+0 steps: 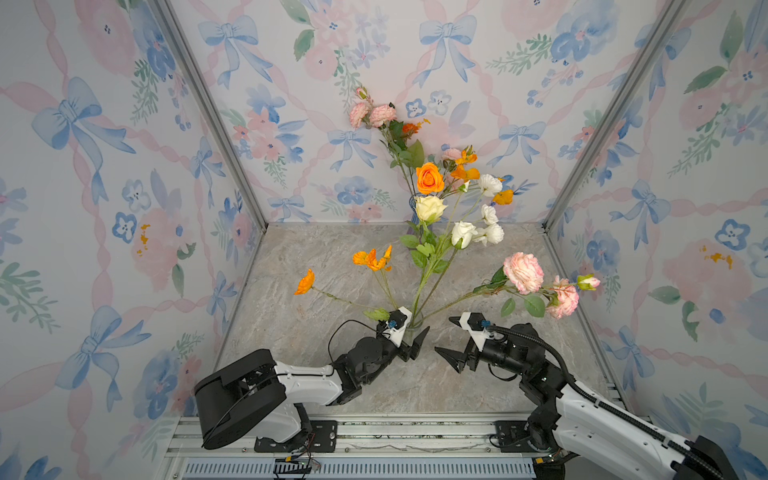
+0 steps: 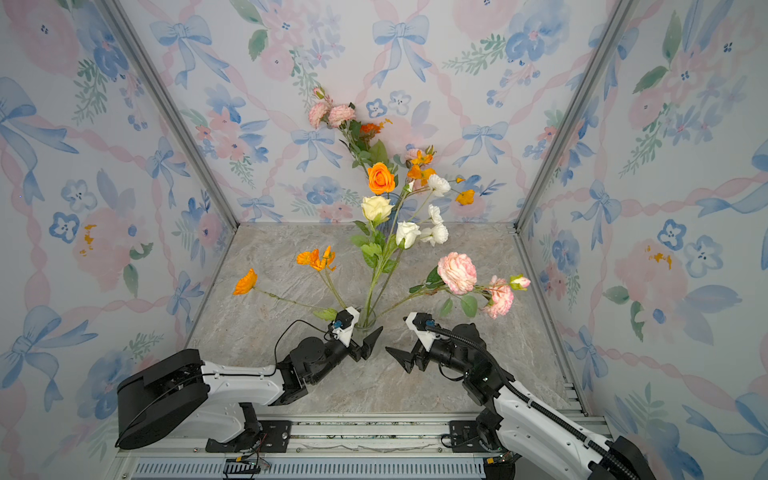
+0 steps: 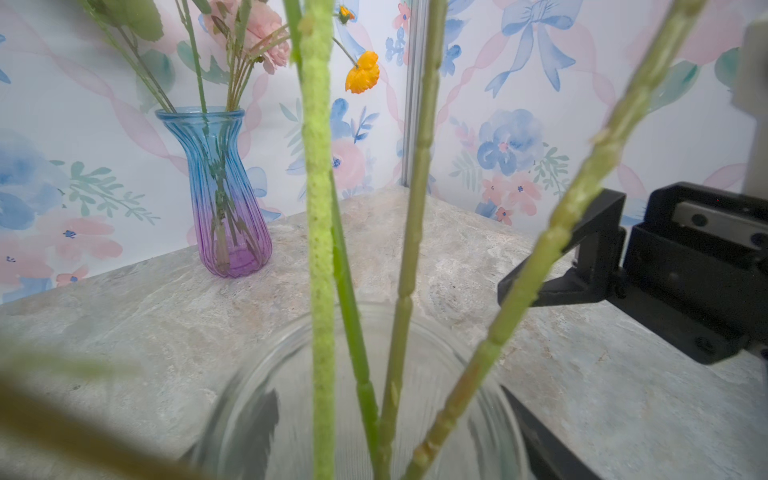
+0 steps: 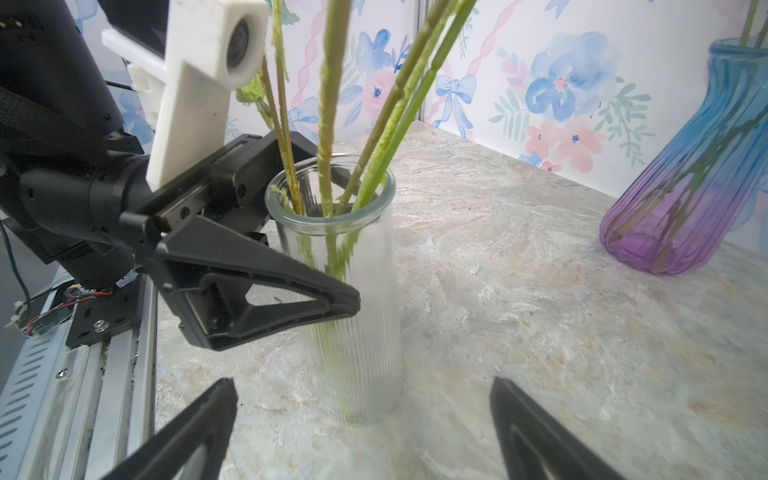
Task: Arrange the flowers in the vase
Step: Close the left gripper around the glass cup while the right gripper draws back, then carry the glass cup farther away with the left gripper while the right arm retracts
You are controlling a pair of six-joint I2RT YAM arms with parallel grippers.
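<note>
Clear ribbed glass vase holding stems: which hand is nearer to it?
Left. The left hand straddles the clear ribbed glass vase, one finger each side; the right hand sits open beside it, apart.

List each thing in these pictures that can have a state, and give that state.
clear vase, upright, holding stems
blue-purple vase, upright, holding stems
flowers, all standing in vases, none lying loose
left claw, open, astride the clear vase, contact unclear
right claw, open, empty
</note>
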